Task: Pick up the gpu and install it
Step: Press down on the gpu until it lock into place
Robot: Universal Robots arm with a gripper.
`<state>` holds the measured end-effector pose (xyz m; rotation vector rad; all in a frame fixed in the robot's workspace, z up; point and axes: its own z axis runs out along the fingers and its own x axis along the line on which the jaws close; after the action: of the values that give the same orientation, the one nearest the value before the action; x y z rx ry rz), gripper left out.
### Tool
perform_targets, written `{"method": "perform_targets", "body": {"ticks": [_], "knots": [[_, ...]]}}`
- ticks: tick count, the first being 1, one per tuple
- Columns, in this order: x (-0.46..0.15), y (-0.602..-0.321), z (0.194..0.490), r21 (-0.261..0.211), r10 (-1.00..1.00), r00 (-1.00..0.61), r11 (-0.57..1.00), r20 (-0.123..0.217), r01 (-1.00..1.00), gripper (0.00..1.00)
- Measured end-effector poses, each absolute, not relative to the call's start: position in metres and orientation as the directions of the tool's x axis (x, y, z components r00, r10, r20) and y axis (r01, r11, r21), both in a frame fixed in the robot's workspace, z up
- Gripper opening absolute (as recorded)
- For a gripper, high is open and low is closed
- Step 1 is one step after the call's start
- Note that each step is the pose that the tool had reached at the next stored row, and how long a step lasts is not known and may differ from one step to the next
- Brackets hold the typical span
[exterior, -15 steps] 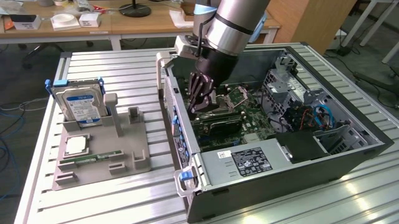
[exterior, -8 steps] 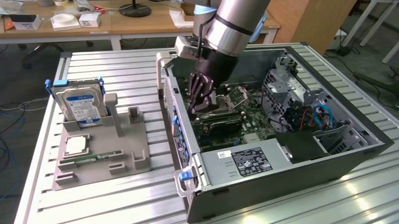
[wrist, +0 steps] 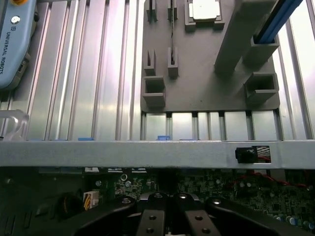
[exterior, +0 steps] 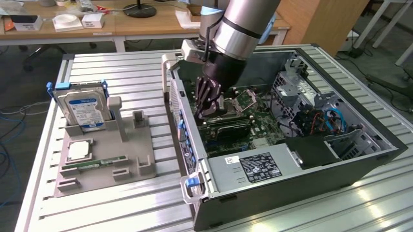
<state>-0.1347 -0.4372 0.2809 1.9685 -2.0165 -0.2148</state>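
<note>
One gripper (exterior: pixel 210 112) works inside the computer case (exterior: pixel 361 166) above the motherboard (exterior: pixel 258 123); jaw state unclear.

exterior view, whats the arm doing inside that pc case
The silver robot arm's black gripper is reaching down inside the open black computer case, just above the green motherboard. Whether it holds anything cannot be told. On the grey holder tray beside the case stand a blue-labelled silver hard drive, a square silver processor chip and a slim green RAM stick.
</note>
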Motion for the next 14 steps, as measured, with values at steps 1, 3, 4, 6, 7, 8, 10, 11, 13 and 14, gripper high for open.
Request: {"method": "perform_targets", "body": {"ticks": [1, 3, 4, 6, 7, 8, 10, 11, 13, 14], "knots": [[-0.1333, -0.4372, 0.2808, 0.323, -0.993, -0.005, 0.043, 0.118, -0.946, 0.1], [-0.1293, -0.4372, 0.2809, 0.325, -0.993, -0.004, 0.042, 0.118, -0.945, 0.1], [-0.1275, -0.4372, 0.281, 0.325, -0.993, -0.004, 0.042, 0.118, -0.945, 0.1], [-0.1251, -0.4373, 0.281, 0.326, -0.993, -0.003, 0.042, 0.118, -0.945, 0.1], [-0.125, -0.4373, 0.281, 0.326, -0.993, -0.003, 0.042, 0.118, -0.945, 0.1], [-0.125, -0.4373, 0.2809, 0.326, -0.993, -0.004, 0.042, 0.118, -0.944, 0.1], [-0.1249, -0.4373, 0.281, 0.325, -0.993, -0.004, 0.043, 0.119, -0.945, 0.1], [-0.1249, -0.4372, 0.2809, 0.323, -0.993, -0.004, 0.043, 0.119, -0.946, 0.1], [-0.1249, -0.4372, 0.281, 0.315, -0.993, -0.005, 0.043, 0.12, -0.948, 0.1], [-0.1249, -0.4372, 0.281, 0.309, -0.993, -0.006, 0.043, 0.12, -0.95, 0.1]]}}
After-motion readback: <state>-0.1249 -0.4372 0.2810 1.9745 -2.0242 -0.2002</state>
